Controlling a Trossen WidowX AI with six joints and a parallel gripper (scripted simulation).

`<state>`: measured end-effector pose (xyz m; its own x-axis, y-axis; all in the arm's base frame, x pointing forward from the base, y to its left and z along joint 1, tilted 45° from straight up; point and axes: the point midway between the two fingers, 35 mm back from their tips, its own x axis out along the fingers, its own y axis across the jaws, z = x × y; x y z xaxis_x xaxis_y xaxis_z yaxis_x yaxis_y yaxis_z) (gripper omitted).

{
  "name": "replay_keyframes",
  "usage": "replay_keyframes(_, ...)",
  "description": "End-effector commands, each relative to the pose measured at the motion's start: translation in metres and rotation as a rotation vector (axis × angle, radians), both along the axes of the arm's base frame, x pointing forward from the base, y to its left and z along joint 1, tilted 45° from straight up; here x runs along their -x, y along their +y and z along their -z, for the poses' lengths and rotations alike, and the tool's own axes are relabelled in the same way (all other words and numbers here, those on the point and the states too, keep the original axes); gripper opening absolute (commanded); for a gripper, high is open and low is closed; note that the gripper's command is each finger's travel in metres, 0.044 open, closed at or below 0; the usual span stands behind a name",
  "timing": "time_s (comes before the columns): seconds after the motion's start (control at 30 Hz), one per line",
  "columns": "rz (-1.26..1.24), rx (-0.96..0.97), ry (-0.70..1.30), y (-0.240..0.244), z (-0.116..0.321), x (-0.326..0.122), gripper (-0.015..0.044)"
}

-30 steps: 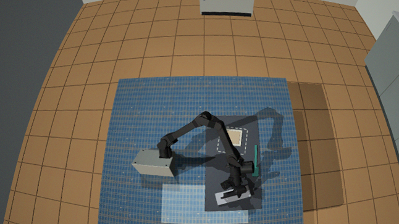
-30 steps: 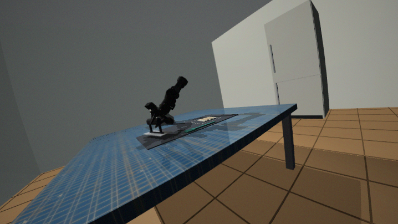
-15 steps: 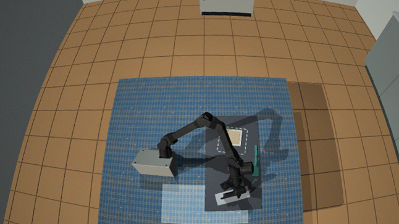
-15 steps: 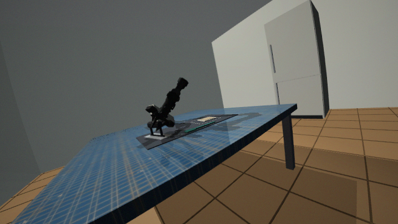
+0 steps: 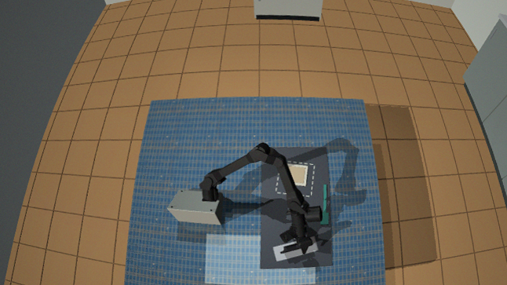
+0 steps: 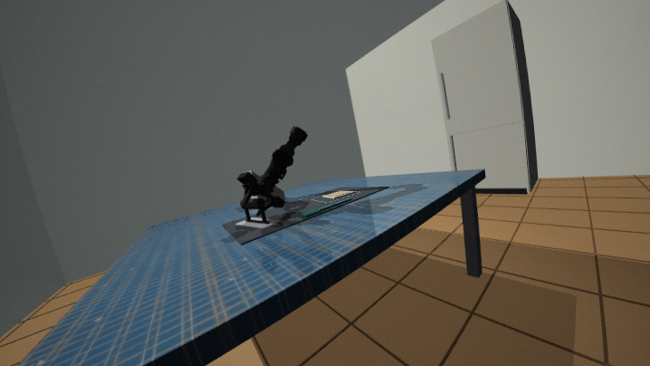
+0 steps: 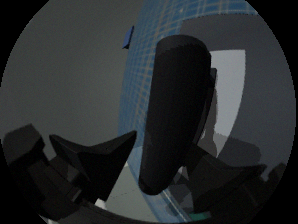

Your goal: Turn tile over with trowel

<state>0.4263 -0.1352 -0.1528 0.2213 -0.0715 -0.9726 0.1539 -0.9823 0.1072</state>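
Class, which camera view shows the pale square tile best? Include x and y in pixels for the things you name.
The top view: the pale square tile (image 5: 300,174) (image 6: 338,194) is seen from above, partly covered by the arm. The exterior view shows it small and foreshortened; the wrist view doesn't show it.

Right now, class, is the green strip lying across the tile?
No, the green strip lies beside the dashed outline, apart from the tile.

A blue gridded table (image 5: 191,133) (image 6: 190,282) (image 7: 135,75) carries a dark mat (image 5: 272,223) (image 6: 247,235) (image 7: 270,90) beneath the gripper (image 5: 295,248) (image 6: 257,221) (image 7: 164,140) and a pale box (image 5: 194,216) well apart from it.
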Motion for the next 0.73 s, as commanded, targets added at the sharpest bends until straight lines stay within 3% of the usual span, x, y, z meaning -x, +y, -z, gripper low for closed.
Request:
replay_keyframes(0.0, 0.005, 0.003, 0.000, -0.001, 0.000, 0.000, 0.0300)
replay_keyframes(0.53, 0.000, 0.000, 0.001, 0.003, -0.060, 0.014, 0.0300)
replay_keyframes(0.7, 0.000, 0.004, -0.004, -0.038, -0.121, 0.052, 0.0300)
